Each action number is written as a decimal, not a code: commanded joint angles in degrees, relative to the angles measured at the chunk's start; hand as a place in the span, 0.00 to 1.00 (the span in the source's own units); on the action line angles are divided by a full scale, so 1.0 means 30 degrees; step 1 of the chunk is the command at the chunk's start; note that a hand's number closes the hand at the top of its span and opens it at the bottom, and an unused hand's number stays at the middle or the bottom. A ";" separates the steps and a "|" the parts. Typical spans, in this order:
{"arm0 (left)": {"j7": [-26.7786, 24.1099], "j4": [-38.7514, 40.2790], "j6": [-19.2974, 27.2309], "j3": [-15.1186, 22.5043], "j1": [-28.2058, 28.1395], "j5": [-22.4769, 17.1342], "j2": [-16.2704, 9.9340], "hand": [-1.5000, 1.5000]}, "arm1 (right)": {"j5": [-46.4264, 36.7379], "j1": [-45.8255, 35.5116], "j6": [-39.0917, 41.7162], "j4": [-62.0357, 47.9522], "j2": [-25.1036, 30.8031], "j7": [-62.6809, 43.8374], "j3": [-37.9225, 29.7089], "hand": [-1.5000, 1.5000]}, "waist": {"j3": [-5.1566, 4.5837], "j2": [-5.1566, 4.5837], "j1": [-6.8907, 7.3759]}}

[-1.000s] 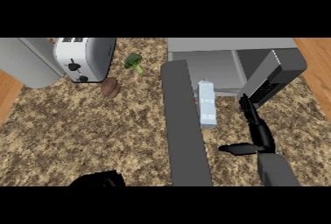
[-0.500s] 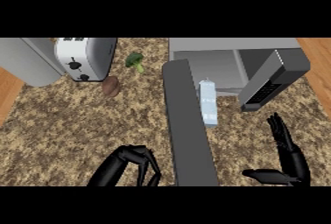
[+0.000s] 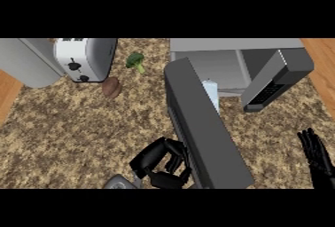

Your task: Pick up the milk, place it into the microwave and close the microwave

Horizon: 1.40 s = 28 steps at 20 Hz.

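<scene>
You're looking straight down on a speckled brown stone tabletop (image 3: 78, 133), with a strip of wooden floor (image 3: 8, 91) showing at the far left edge. Up top left there's a white toaster (image 3: 83, 58) sitting next to a big pale grey rounded thing (image 3: 29, 62) that I can't identify. Just right of the toaster you've got a little green broccoli (image 3: 135, 61), and below that a brown roundish lump (image 3: 111, 87), maybe a potato, hard to say.

The microwave (image 3: 216, 55) is at the top middle, and its dark grey door (image 3: 203, 128) is swung out toward you, running as a long slab down the middle of the view. The milk (image 3: 211, 95) is a pale carton lying on its side, tucked right at the mouth of the microwave, just beside the door's right side, its lower part hidden by the door. A dark grey panel (image 3: 274, 80) with buttons sits to its right.

Your left hand (image 3: 160, 164) is at the bottom middle, fingers curled up against the left face of the door, holding nothing that I can see. Your right hand (image 3: 317, 155) is down at the right edge, fingers straight and spread, pointing up, well apart from the milk.
</scene>
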<state>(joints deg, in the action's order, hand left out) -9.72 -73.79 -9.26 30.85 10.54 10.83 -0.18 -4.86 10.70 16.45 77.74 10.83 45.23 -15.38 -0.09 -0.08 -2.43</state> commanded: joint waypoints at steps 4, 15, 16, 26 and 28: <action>-0.2371 0.5699 0.3385 0.5090 0.3543 -0.3369 0.0056 1.00 | 0.2073 0.0363 0.2135 0.1936 0.1066 -0.0623 -0.0674 0.00 | -0.0030 -0.0198 -0.0626; -0.1227 0.5935 1.0327 0.8385 0.5864 -0.7583 0.0053 1.00 | 0.3710 0.0624 0.3015 0.4951 0.2192 -0.1121 -0.0525 0.00 | -0.0094 -0.0383 -0.2159; -0.0319 0.5361 1.0670 0.8399 0.6513 -0.8115 0.0053 1.00 | 0.4129 -0.0076 0.3174 0.5141 0.2230 -0.1381 -0.0356 0.00 | -0.0084 -0.0368 -0.2136; -0.3581 0.4883 1.3326 0.6534 0.7970 -1.1862 0.0055 1.00 | 0.5279 -0.0451 0.3959 0.6714 0.3385 -0.3247 0.0243 0.00 | -0.0227 -0.0799 -0.3342; -0.4006 0.4936 1.3617 0.6483 0.8358 -1.2547 0.0056 1.00 | 0.5874 -0.0660 0.4221 0.6895 0.3401 -0.3473 0.0331 0.00 | -0.0196 -0.0833 -0.3576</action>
<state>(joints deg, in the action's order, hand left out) -18.96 -58.18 29.50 52.15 33.20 -22.61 -0.33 10.82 9.73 26.85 97.23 19.98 35.39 -14.65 -0.64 -2.29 -11.96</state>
